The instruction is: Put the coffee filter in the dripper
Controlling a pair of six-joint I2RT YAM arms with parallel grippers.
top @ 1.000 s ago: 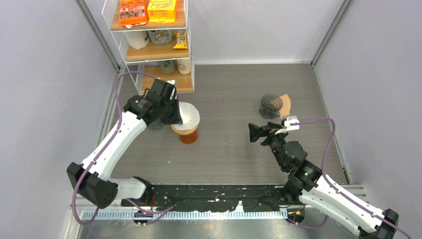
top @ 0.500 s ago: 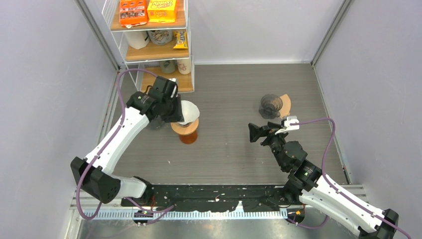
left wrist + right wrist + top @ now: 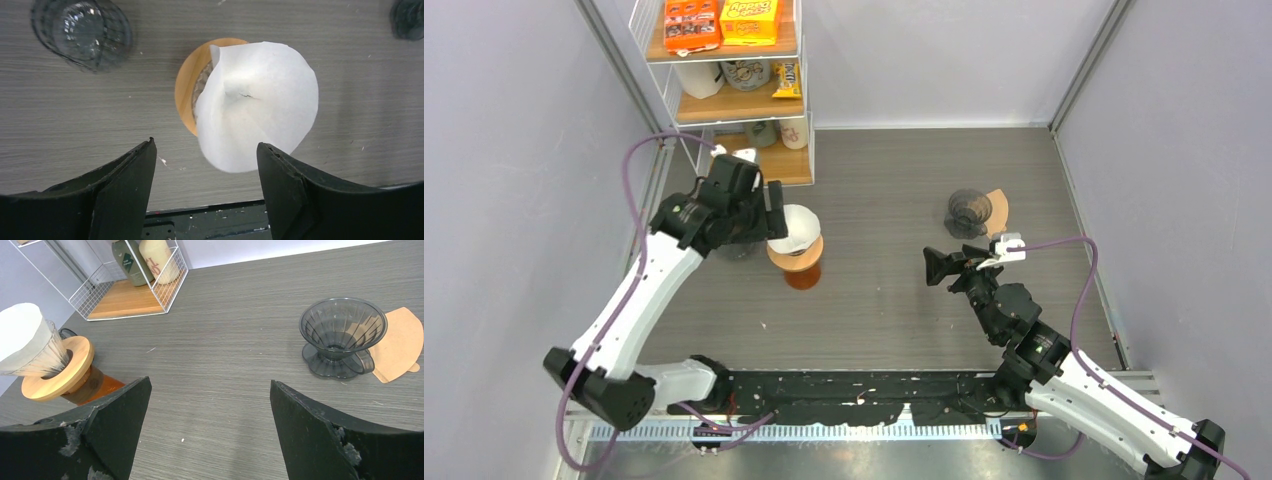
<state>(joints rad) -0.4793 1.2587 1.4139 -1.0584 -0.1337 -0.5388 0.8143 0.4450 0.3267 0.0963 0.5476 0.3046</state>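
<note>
A white paper coffee filter [image 3: 796, 228] [image 3: 257, 105] [image 3: 22, 337] stands as an open cone in the dripper [image 3: 796, 258] [image 3: 187, 90] [image 3: 60, 370], a ribbed glass funnel with a round wooden collar on an amber glass base. The filter leans a little to one side and overhangs the collar. My left gripper [image 3: 767, 212] [image 3: 205, 143] hovers just left of it, open, its fingers apart from the paper with nothing between them. My right gripper [image 3: 936, 268] [image 3: 210, 381] is open and empty over the bare table at centre right.
A dark plastic dripper [image 3: 968, 212] [image 3: 340, 335] sits beside a brown paper filter [image 3: 997, 210] [image 3: 397, 342] at the right. A wire shelf [image 3: 734, 90] with jars and boxes stands at the back left. A dark ribbed glass piece [image 3: 82, 32] lies near the left arm.
My left gripper opened, let go of the white filter and drew back to the left. The filter stays in the dripper. The right arm has not moved.
</note>
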